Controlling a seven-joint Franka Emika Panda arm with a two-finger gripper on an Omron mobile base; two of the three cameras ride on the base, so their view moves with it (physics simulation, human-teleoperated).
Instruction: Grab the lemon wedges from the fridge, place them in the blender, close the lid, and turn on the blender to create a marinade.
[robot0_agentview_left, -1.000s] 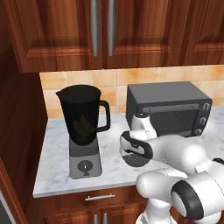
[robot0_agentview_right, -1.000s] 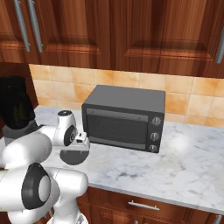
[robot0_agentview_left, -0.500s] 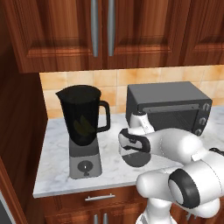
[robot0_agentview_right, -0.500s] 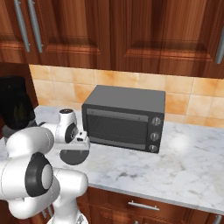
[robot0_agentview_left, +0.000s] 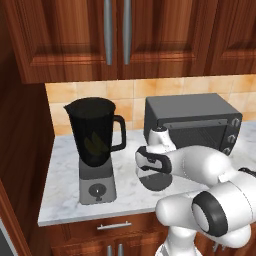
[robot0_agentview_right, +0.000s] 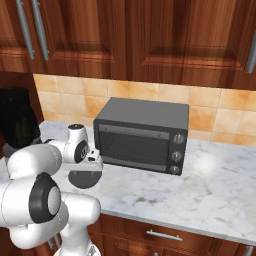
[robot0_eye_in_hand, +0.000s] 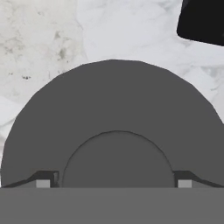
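Jaws stood wide astride the dark grey round flat lid (robot0_eye_in_hand: 113, 131); centring on its raised knob at 6 o'clock seemed wise.

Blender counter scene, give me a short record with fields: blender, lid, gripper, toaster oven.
blender: on marble counter, jar mouth uncovered, yellow pieces inside
lid: dark grey, right of the blender, in front of the toaster oven
gripper: open, directly over the lid, fingers either side of its raised centre
toaster oven: against the backsplash, door shut
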